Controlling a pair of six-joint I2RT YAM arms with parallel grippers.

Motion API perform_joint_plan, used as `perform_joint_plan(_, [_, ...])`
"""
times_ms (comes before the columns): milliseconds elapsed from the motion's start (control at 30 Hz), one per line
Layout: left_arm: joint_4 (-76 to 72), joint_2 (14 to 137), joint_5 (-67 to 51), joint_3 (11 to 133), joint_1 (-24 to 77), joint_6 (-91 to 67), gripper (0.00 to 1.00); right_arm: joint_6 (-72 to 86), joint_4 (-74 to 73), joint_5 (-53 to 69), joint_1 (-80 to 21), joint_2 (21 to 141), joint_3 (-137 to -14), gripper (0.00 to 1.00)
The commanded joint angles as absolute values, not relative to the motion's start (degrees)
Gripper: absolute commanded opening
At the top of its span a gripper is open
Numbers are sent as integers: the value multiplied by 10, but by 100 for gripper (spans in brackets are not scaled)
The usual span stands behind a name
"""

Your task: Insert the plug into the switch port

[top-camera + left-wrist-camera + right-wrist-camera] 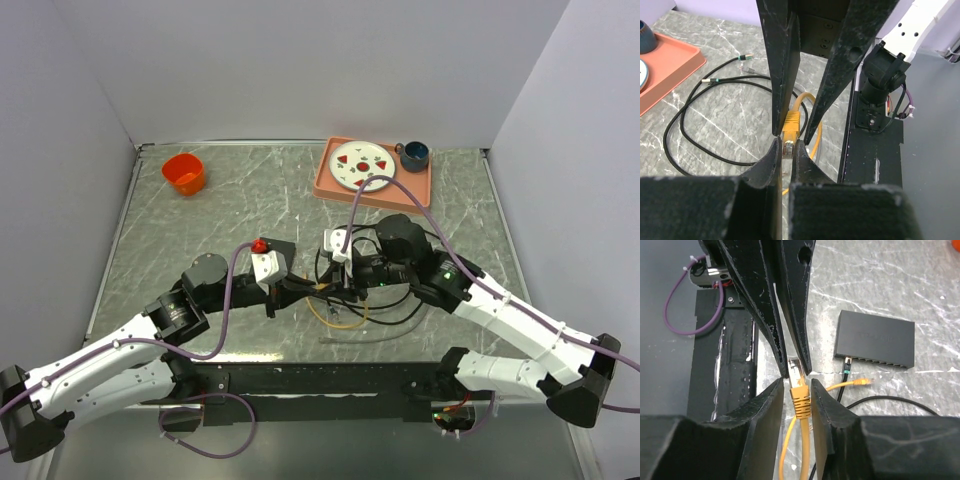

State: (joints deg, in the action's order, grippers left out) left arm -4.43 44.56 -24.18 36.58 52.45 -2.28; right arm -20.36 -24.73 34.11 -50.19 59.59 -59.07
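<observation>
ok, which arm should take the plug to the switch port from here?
Likely right: the right hand brackets the yellow plug at its boot, behind the tip, while the left hand pinches the tip itself. The black switch also lies in the right wrist's view.

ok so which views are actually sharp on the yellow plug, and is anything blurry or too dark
left wrist: yellow plug crisp, the left end effector in the near foreground soft and almost pure black; right wrist: plug sharp again, black switch box in focus but its ports faint against the dark face; top external: even soft light, no harsh shadows, plug too small to make out
</observation>
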Motion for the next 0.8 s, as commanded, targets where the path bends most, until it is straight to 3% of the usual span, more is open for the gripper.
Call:
perform_joint_plan(0, [-64, 433, -248, 393, 531, -12, 1, -200, -250, 332, -495, 607, -625, 33])
perform_joint_plan(200, [-57, 438, -241, 394, 532, -10, 1, -191, -244, 321, -496, 608, -621, 24])
perform_joint_plan(300, [-59, 437, -237, 394, 532, -11, 1, -179, -229, 302, -496, 608, -617, 12])
perform_joint_plan(333, [-59, 435, -236, 394, 532, -11, 1, -175, -229, 298, -496, 607, -613, 0])
perform_joint_plan(567, [-60, 433, -216, 392, 532, -10, 2, -172, -201, 263, -497, 593, -594, 0])
perform_joint_plan(600, [-61, 434, -206, 391, 532, -15, 7, -171, -196, 258, -497, 592, -592, 0])
perform_joint_plan(633, [-59, 439, -190, 391, 533, -20, 36, -169, -194, 258, -497, 593, -591, 0])
perform_joint_plan(733, [-49, 455, -58, 398, 532, -61, 83, -171, -195, 236, -497, 602, -586, 0])
perform_joint_plan(767, [-47, 461, -23, 400, 531, -68, 87, -173, -198, 227, -497, 606, -587, 0])
